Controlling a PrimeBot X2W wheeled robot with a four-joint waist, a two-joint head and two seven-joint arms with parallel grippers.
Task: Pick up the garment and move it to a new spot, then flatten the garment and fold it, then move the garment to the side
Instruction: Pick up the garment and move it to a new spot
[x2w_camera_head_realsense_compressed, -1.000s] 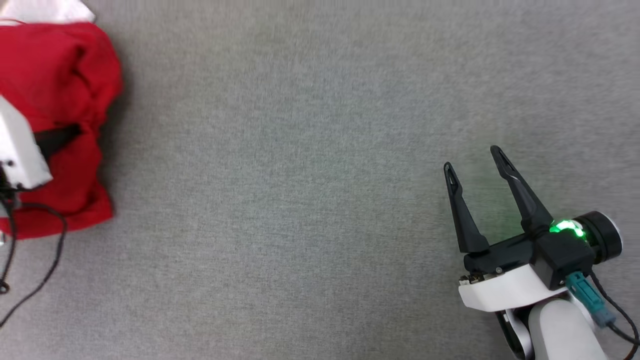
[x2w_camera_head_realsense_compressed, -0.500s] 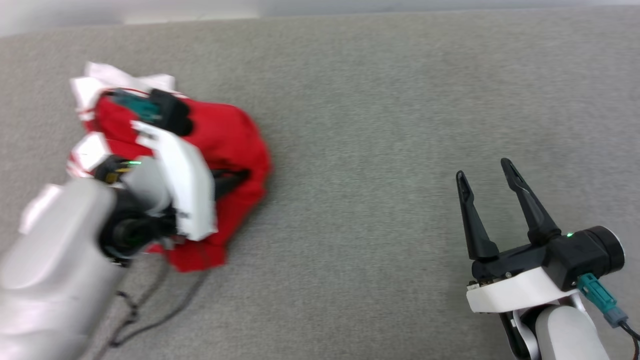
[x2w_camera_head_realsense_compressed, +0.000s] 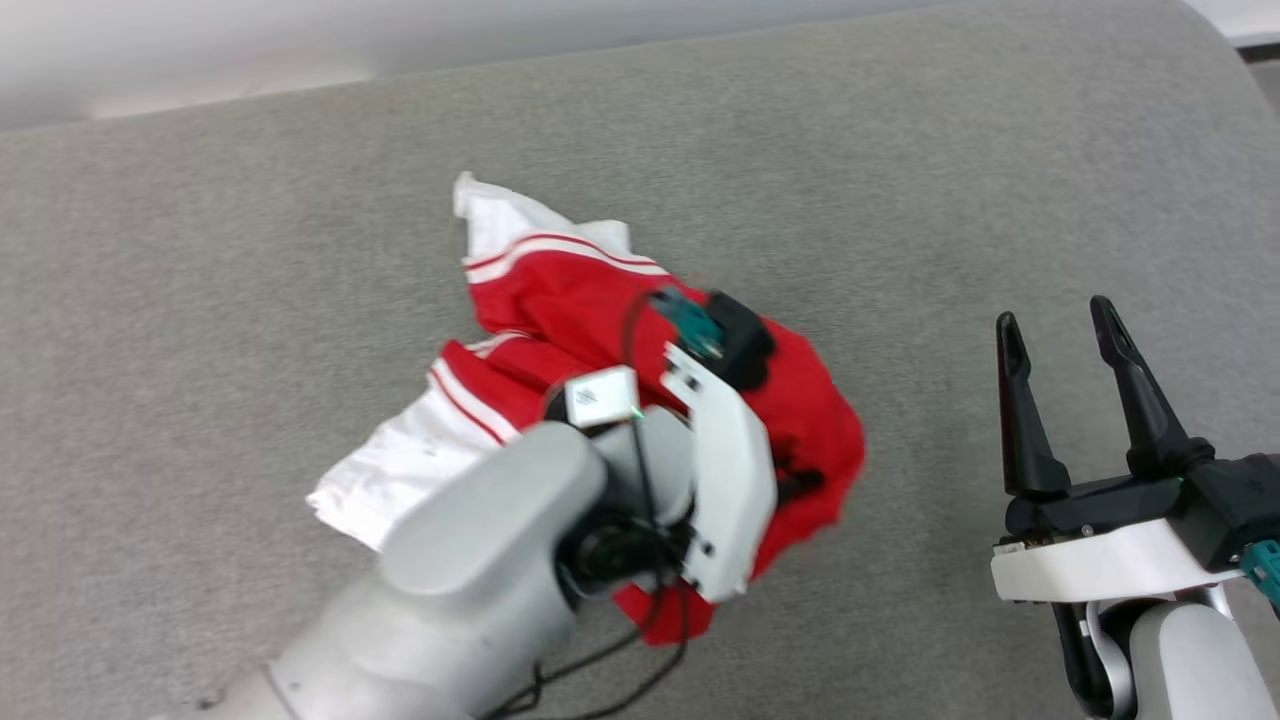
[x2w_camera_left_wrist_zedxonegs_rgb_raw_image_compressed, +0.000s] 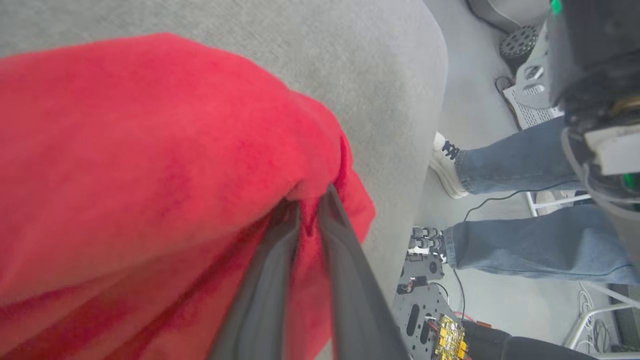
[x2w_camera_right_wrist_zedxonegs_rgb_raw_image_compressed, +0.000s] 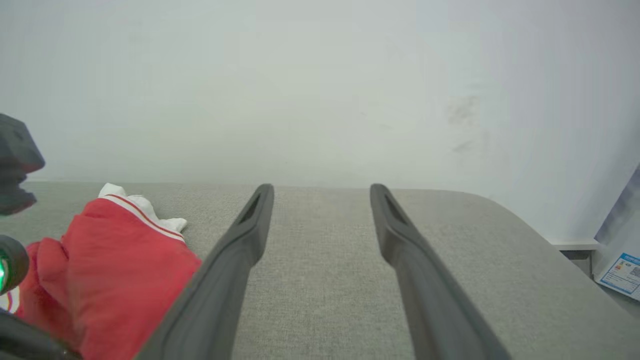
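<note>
Nearest the head camera, the pale left forearm (x2w_camera_head_realsense_compressed: 480, 560) reaches in from the lower left, with a loose black cable (x2w_camera_head_realsense_compressed: 640, 660) hanging below the wrist. The left gripper (x2w_camera_left_wrist_zedxonegs_rgb_raw_image_compressed: 311, 199) has its two dark fingers drawn nearly together on a fold of the garment (x2w_camera_head_realsense_compressed: 560, 300). The wrist view shows red cloth bunched over and around the fingertips. This pinch on a single fold suits carrying rather than spreading, so I judge that the move to a new spot is in progress and flattening has not begun. The garment hangs as a crumpled heap near the middle of the grey cloth-covered surface (x2w_camera_head_realsense_compressed: 250, 250). One white sleeve (x2w_camera_head_realsense_compressed: 400, 465) trails to the left and the striped trim is turned upward. Whether the lower folds touch the surface cannot be determined. To the right, well apart from the garment, the right gripper (x2w_camera_head_realsense_compressed: 1052, 312) holds nothing. Its fingers are spread wide and point away from the robot, probably kept in reserve for the flattening. The surface between the two grippers is bare and nothing obstructs a set-down there. Farther off, the surface ends at a rounded edge against a plain pale wall (x2w_camera_right_wrist_zedxonegs_rgb_raw_image_compressed: 320, 75). Past the near edge a person's legs (x2w_camera_left_wrist_zedxonegs_rgb_raw_image_compressed: 520, 160) in jeans and a white shoe (x2w_camera_left_wrist_zedxonegs_rgb_raw_image_compressed: 447, 165) stand on the floor. This is a hazard should either arm swing wide.
</note>
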